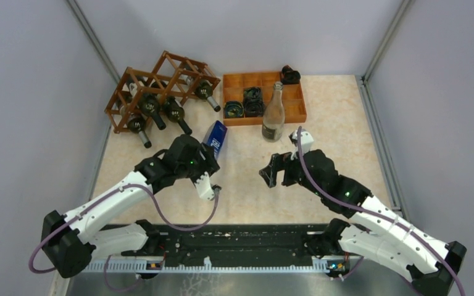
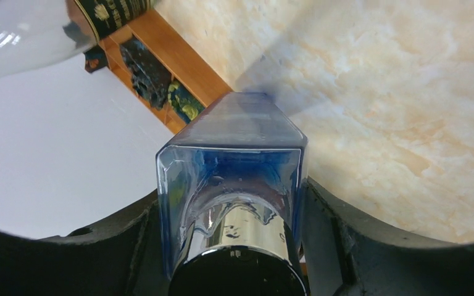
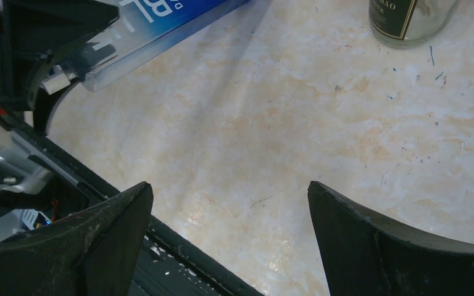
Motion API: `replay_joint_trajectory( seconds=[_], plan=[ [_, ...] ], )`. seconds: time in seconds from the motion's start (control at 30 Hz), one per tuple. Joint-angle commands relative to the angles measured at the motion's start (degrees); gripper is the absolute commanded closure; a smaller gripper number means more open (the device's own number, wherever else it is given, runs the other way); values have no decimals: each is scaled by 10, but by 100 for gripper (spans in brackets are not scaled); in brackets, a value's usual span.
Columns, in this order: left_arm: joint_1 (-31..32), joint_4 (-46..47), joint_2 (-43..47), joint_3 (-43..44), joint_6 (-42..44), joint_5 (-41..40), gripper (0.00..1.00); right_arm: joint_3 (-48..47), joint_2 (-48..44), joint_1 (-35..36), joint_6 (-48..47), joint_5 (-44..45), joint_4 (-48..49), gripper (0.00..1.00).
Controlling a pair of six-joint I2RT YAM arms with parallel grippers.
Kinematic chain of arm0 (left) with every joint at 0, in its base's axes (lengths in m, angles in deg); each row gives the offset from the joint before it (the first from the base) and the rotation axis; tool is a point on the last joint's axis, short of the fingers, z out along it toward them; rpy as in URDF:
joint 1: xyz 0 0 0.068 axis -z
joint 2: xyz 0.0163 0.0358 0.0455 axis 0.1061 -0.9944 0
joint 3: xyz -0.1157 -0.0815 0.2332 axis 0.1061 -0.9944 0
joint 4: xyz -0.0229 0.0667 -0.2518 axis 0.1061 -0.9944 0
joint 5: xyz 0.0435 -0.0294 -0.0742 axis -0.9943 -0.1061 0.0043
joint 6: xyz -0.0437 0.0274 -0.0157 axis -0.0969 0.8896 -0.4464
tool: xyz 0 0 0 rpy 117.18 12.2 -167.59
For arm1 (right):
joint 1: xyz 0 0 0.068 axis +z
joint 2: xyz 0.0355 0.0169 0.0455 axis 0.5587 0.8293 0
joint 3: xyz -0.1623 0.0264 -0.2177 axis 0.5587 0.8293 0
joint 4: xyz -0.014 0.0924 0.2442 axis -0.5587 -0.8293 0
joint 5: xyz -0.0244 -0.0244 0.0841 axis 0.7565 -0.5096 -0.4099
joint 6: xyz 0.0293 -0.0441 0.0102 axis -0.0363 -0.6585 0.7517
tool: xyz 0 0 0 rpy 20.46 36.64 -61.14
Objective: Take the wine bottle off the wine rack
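The reddish-brown lattice wine rack [image 1: 160,86] stands at the far left with several dark bottles lying in its cells, one of them at its right end [image 1: 207,92]. My left gripper [image 1: 207,151] is to the right of and nearer than the rack. It is shut on the neck end of a blue square-sided bottle [image 1: 217,137], whose base points away from me. In the left wrist view the fingers [image 2: 327,240] press both sides of the blue bottle [image 2: 241,160]. My right gripper [image 1: 271,174] is open and empty over bare table [image 3: 229,191].
A clear glass bottle [image 1: 274,114] stands upright in front of the flat orange compartment tray [image 1: 296,105], which holds dark small items. Grey walls close in the left, back and right. The black base rail runs along the near edge [image 3: 179,253].
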Motion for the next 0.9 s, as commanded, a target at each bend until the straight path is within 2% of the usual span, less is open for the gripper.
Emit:
replay_joint_trajectory(
  seconds=[0.0, 0.13, 0.23, 0.4, 0.57, 0.87],
  plan=[
    [7, -23, 49, 90, -8, 91, 100, 2, 1, 5, -45, 0, 36, 4],
    [7, -107, 59, 129, -38, 135, 100, 12, 13, 5, -101, 5, 78, 2],
    [7, -145, 59, 158, -84, 171, 100, 48, -5, 6, -158, -15, 167, 1],
    [7, -192, 32, 214, -172, 210, 100, 90, -14, 6, -226, -100, 318, 1],
    [7, -229, 7, 271, -289, 261, 100, 70, 52, 14, -270, -156, 364, 1],
    [7, -261, -5, 305, -403, 304, 100, 63, 155, 85, -362, -215, 449, 1]
  ],
)
